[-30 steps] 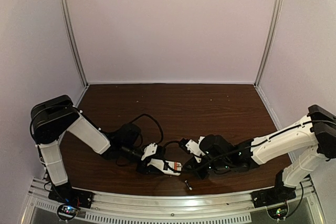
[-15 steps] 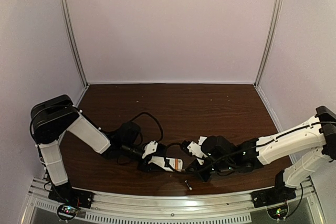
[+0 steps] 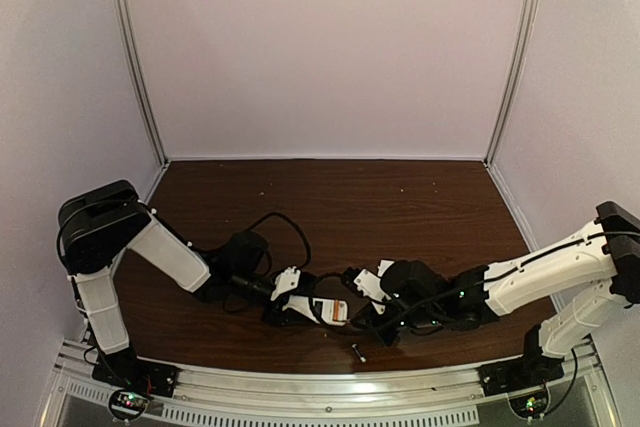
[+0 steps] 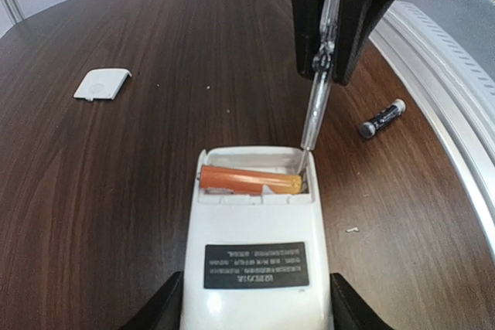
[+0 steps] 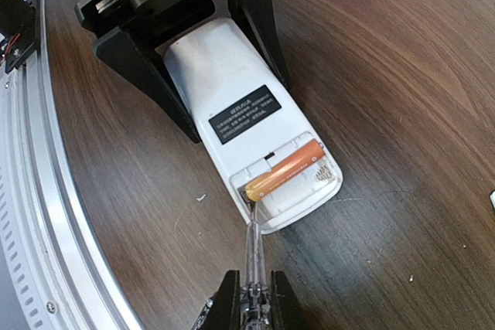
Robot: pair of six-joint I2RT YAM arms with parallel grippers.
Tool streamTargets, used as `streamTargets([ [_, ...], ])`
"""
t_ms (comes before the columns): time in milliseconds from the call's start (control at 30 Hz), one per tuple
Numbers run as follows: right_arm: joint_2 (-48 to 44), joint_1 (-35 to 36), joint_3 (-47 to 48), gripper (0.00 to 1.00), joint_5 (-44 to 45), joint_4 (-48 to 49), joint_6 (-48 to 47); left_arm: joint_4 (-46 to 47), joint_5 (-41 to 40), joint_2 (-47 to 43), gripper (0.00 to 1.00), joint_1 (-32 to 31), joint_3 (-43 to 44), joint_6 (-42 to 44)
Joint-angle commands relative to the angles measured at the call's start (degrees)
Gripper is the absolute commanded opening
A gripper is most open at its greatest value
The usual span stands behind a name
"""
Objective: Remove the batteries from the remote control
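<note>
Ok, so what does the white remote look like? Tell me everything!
The remote control is a flat white plastic handset, held back-up above the dark wooden table. A black label with white print sits on its back. Its battery bay is open, with one orange battery lying crosswise inside; the slot beside it looks empty. The left gripper holds its sides, jaws closed on it. A screwdriver tip pokes into the bay at the battery's end.

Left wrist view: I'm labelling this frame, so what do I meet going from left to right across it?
White cover piece → orange battery in the remote control's open compartment → screwdriver → dark battery.
</note>
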Motion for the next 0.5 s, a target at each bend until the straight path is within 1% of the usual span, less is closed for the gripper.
streamTargets([
  [0,1.22,0.38,-2.93,0.0,1.72,5.35,-2.17,2.85,2.07,0.21,0.0,0.28,1.65,0.91],
  [133,2.03,0.28,-4.08,0.0,0.56,8.14,-2.98,2.47,2.25,0.21,0.0,0.28,1.83,1.01],
  [233,2.56,0.24,-4.18,0.0,0.71,8.45,-3.0,2.25,2.51,0.21,0.0,0.28,1.86,1.01],
  [300,2.23,0.27,-4.55,0.0,2.31,8.64,-2.67,2.04,2.66,0.29,0.0,0.28,2.0,1.09],
  [467,-0.25,0.26,-5.81,0.0,10.54,8.18,-2.06,1.94,2.62,0.37,0.0,0.29,2.09,1.2],
])
